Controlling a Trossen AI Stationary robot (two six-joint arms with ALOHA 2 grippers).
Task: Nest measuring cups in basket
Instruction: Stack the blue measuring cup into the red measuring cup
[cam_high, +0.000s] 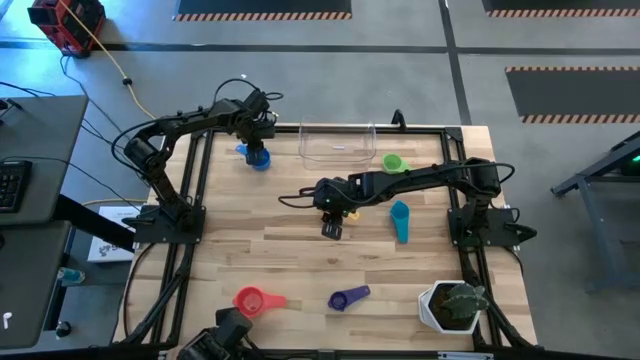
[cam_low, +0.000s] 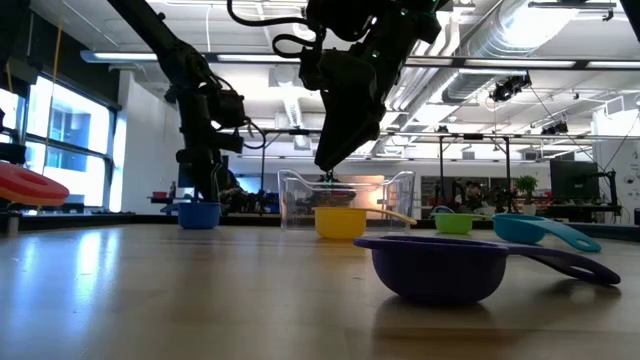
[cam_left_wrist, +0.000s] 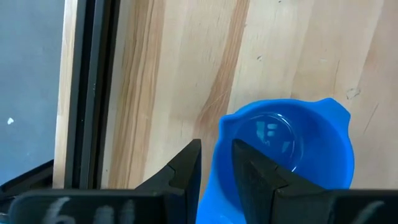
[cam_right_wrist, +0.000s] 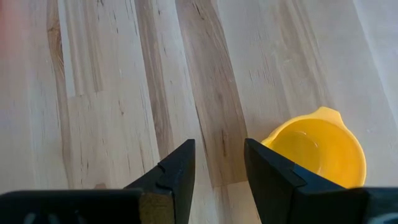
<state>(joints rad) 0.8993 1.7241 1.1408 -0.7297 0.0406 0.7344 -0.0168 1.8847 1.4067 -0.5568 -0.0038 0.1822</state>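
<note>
No cups are seen in the basket (cam_high: 337, 143) yet.

The blue cup (cam_left_wrist: 283, 158) is not yet pinched at its rim by the part-open left gripper (cam_left_wrist: 216, 163); nothing is held in the slightly open right gripper (cam_right_wrist: 219, 163).

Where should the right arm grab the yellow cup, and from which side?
Grip the yellow cup by its rim wall, coming straight down from above: it sits upright and open on the table, and the right tool hangs open beside it.
</note>
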